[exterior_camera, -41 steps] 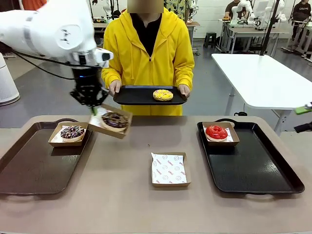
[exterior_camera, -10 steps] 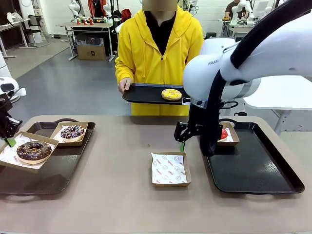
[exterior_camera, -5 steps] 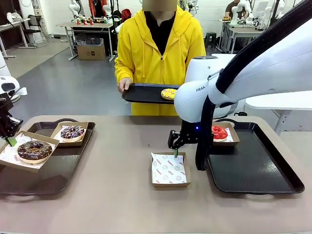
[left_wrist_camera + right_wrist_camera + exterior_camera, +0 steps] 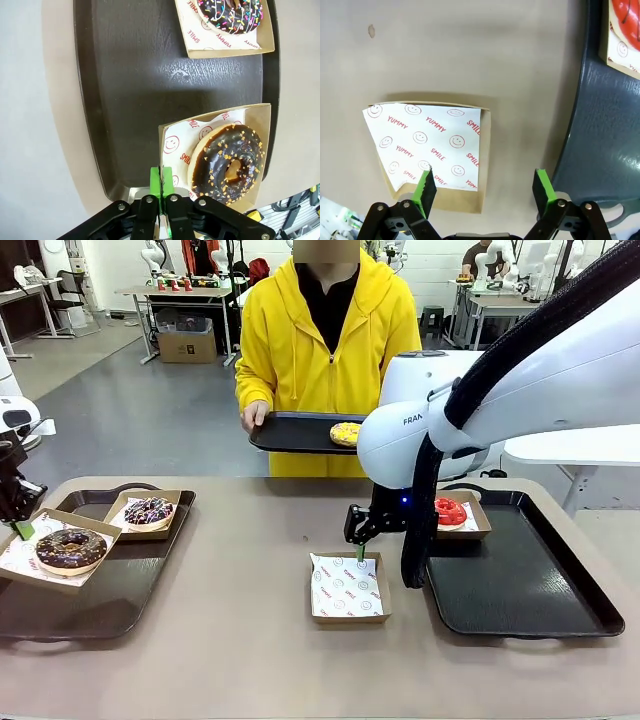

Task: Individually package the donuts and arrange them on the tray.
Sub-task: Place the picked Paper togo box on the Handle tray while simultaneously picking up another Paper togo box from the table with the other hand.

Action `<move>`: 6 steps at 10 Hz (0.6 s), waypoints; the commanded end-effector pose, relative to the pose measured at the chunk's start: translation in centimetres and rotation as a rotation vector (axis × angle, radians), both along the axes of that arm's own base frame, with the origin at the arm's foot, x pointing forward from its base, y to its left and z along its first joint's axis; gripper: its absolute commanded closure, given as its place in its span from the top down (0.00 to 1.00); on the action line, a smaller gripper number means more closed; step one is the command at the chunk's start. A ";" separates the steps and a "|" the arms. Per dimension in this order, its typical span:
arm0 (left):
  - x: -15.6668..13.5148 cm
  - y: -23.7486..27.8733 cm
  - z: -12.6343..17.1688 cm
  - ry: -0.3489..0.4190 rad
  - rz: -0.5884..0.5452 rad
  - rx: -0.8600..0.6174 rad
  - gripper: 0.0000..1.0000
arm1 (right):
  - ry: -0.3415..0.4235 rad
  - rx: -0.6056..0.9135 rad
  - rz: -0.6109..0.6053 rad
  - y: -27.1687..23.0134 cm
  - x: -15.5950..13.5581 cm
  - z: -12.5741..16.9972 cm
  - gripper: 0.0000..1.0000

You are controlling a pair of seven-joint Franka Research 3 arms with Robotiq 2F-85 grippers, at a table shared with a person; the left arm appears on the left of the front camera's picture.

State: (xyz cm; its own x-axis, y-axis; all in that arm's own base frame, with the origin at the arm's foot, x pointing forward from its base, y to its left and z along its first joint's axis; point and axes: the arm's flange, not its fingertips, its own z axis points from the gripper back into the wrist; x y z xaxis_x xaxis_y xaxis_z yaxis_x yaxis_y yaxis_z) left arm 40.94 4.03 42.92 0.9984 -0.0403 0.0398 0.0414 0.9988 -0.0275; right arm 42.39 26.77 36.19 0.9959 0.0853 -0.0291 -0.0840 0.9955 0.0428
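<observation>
Three of four donuts (image 4: 70,548) sit boxed. Left of the empty lined box (image 4: 346,588): the sprinkled donut (image 4: 148,509) on the left tray (image 4: 110,605) and the chocolate-glazed donut (image 4: 210,165), its carton (image 4: 220,107) clamped at the rim by the left claw (image 4: 161,176). Right: the red donut (image 4: 447,510) on the right tray (image 4: 520,585). Beyond: the yellow donut (image 4: 346,433), bare on the person's tray (image 4: 290,432). The right wrist view shows the right claw (image 4: 483,177) gaping over that box, unclear from the front.

Worktop (image 4: 230,660): one donut box (image 4: 148,512) on the left-edge tray (image 4: 100,615), another (image 4: 71,549) overhanging its left rim; an empty box (image 4: 346,587) centre; a donut (image 4: 444,511) on the right-edge tray (image 4: 520,590).
</observation>
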 end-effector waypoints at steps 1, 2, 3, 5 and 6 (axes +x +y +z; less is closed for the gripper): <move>0.3 0.4 -0.7 -0.031 0.017 -0.003 0.01 | 0.006 -0.019 0.000 0.3 -0.1 -0.8 1.00; 0.3 0.7 -1.3 -0.042 0.039 0.005 0.01 | 0.006 -0.023 -0.007 0.5 -0.3 -1.3 1.00; -0.1 1.0 -1.8 -0.066 0.059 0.014 0.01 | 0.003 -0.031 -0.005 0.7 -0.5 -1.8 1.00; -0.6 1.9 -2.8 -0.097 0.079 0.019 0.01 | 0.021 -0.038 -0.010 0.9 -0.2 -3.0 1.00; -0.5 2.3 -3.2 -0.103 0.087 0.013 0.01 | 0.031 -0.031 -0.016 0.9 0.2 -3.5 1.00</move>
State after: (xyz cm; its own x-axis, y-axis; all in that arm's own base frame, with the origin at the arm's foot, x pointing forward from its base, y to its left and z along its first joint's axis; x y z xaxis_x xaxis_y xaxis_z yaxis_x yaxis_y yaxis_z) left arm 40.70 5.97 40.49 0.9924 0.0223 0.1208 -0.0197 0.9995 -0.0231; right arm 42.09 27.27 33.40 0.9923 0.0944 -0.0806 -0.0921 0.9952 0.0321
